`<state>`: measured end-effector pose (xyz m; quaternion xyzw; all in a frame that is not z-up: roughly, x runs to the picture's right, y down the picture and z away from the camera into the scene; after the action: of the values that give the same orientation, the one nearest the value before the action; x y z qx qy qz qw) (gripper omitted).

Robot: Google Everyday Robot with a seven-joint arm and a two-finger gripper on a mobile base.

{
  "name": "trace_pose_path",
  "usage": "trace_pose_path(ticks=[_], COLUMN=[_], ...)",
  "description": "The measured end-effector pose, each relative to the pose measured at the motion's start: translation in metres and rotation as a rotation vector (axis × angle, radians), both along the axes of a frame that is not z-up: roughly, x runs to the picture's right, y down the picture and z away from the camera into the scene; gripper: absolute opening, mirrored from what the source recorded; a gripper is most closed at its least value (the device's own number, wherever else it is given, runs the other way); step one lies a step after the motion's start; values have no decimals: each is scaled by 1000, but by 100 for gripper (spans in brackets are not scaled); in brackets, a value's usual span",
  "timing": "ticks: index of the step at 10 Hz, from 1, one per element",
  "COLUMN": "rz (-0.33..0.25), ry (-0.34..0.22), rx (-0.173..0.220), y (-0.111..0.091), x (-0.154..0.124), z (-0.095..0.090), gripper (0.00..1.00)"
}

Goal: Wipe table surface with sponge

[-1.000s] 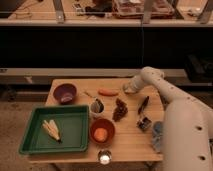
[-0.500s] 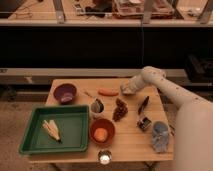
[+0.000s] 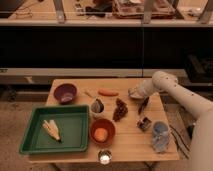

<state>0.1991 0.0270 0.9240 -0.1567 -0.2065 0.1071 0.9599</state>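
Wooden table (image 3: 131, 146): light plank top, bore every item below.
Sponge: not made out anywhere; whether it sat under the arm's tip could not be told.
Gripper (image 3: 134, 92): low over the table's back right, just right of the orange carrot (image 3: 107, 92); open or closed, could not be told.
White arm (image 3: 185, 97): base cut off at the right edge.
Indistinct: grey rounded object (image 3: 97, 105); dark lumpy cluster (image 3: 120, 109); dark slim utensil (image 3: 143, 105); small metal cup (image 3: 145, 123); blue-grey crumpled item (image 3: 160, 136); white round item (image 3: 104, 159) at the front edge.
Legible: green plastic tray (image 3: 70, 136) holding yellow corn pieces (image 3: 51, 129); purple bowl (image 3: 65, 94); orange bowl (image 3: 92, 128).
Change: gripper lay slightly further right than half a second before; items unmoved.
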Motion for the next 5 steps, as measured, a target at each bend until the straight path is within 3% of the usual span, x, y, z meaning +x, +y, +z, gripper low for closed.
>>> trace_pose_path(ticks=[2,5], rz=[18,17], ry=[53,86], rx=[-6,-4], y=[-9,-35], x=[18,18], z=[11,49], gripper=[0,0])
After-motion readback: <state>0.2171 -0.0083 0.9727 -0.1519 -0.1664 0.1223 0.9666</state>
